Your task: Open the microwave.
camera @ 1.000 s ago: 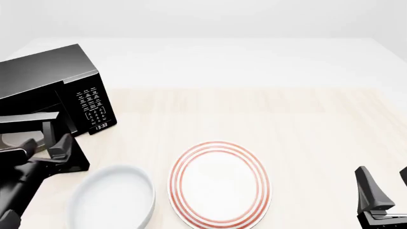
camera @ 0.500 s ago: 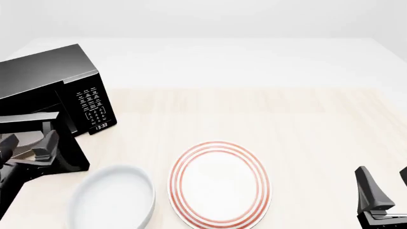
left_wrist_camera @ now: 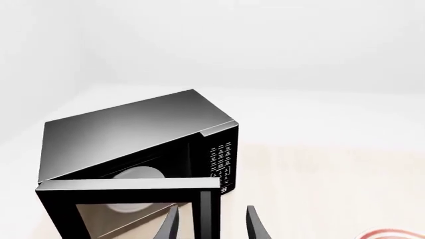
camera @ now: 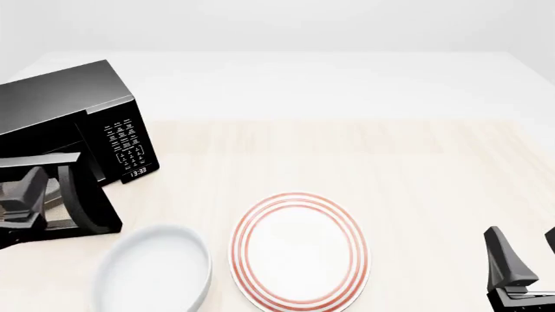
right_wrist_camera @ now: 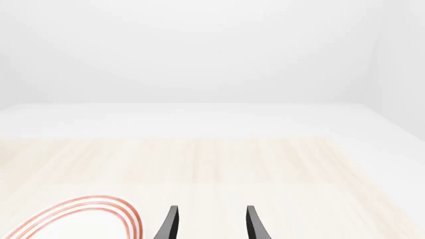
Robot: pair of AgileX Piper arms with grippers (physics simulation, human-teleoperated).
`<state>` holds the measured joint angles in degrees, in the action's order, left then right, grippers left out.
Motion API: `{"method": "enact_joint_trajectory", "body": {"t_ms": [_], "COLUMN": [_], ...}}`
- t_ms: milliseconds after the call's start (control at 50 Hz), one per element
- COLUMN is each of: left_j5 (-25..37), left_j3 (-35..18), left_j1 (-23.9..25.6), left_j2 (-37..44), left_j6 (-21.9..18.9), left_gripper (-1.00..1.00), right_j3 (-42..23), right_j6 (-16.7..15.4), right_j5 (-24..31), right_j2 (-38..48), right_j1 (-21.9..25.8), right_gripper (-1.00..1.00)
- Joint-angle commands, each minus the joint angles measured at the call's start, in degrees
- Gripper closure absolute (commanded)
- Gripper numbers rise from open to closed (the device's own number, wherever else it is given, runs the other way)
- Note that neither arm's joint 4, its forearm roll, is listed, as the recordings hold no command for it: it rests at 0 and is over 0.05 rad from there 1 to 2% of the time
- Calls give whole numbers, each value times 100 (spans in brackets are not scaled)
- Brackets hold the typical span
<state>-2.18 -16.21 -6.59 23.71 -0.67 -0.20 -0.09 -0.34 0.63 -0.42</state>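
While the microwave sits at the counter's far left with its door swung partly open, we should keep sweeping the door outward along its hinge arc. Our left gripper, jaws spread, has drawn back leftward since a second ago; our right gripper, jaws spread, idles.

Bright, even sim lighting w/ faint soft shadows; renders sharp, no blur.
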Motion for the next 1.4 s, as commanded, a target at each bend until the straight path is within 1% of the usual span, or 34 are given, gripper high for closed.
{"method": "enact_joint_trajectory", "body": {"t_ms": [20, 80, 140, 160, 220, 240, 260, 280, 300, 320, 360, 480, 540, 720, 800, 860, 880, 920, 960, 980, 1000, 1060, 1080, 1120, 1160, 1200, 1240, 1280, 1340, 1380, 1400], "left_j5": [700, 863, 817, 626, 637, 829, 834, 848, 890, 1020, 1127, 1215, 1364, 1706, 1750, 1777, 1820, 1856, 1961, 2033, 2099, 2178, 2192, 2253, 2355, 2496, 2559, 2609, 2668, 2686, 2704], "left_j3": [-589, -748, -768, -478, -493, -709, -712, -727, -776, -922, -1042, -1155, -1308, -1752, -1871, -1934, -2012, -2048, -2182, -2278, -2401, -2543, -2564, -2633, -2740, -2830, -2863, -2884, -2884, -2896, -2926], "left_j1": [-47, -77, -107, -105, -125, -136, -136, -145, -141, -139, -125, -113, -99, -102, -136, -122, -45, -92, -90, -141, -112, -116, -100, -89, -54, -28, -32, -107, -42, -66, -33], "left_j2": [-292, -345, -307, -418, -423, -443, -445, -497, -511, -548, -556, -470, -462, -240, -62, 41, 177, 202, 288, 326, 404, 535, 593, 652, 735, 788, 797, 809, 1002, 1074, 1160], "left_j6": [-124, -142, -171, -134, -158, -118, -118, -204, -165, -200, -238, -291, -276, -481, -573, -552, -401, -519, -497, -584, -577, -711, -821, -829, -672, -769, -774, -824, -618, -565, -398], "left_gripper": [-100, -100, -100, -100, -100, -100, -100, -100, -100, -100, -100, -100, -100, -100, -100, -100, -100, -100, -100, -100, -100, -100, -100, -100, -100, -100, -100, -100, -100, -100, -100], "right_j3": [0, 0, 0, 0, 0, 0, 0, 0, 0, 0, 0, 0, 0, 0, 0, 0, 0, 0, 0, 0, 0, 0, 0, 0, 0, 0, 0, 0, 0, 0, 0], "right_j6": [0, 0, 0, 2, -1, 0, 0, -1, 1, 0, 0, 0, 0, -1, 0, -1, -1, 0, 0, 0, -1, 1, 0, -1, 1, 0, 0, 0, 0, -1, 0], "right_j5": [0, 0, 0, 0, 0, 0, 0, 0, 0, 0, 0, 0, 0, 0, 0, 0, 0, 0, 0, 0, 0, 0, 0, 0, 0, 0, 0, 0, 0, 0, 0], "right_j2": [0, 0, 0, -1, 1, 0, 0, 2, -1, 0, 1, 0, 1, 0, 0, 1, 1, 0, 0, 0, 0, 1, 0, 1, 0, -1, -1, -1, -1, 0, 0], "right_j1": [1, -1, 0, -1, 1, 1, 1, -1, 1, 1, 1, 1, 0, 0, 0, 0, 1, 0, 1, -1, 1, -1, -1, -1, 0, 1, 1, 0, 1, 0, 1], "right_gripper": [-100, -100, -100, -100, -100, -100, -100, -100, -100, -100, -100, -100, -100, -100, -100, -100, -100, -100, -100, -100, -100, -100, -100, -100, -100, -100, -100, -100, -100, -100, -100]}}
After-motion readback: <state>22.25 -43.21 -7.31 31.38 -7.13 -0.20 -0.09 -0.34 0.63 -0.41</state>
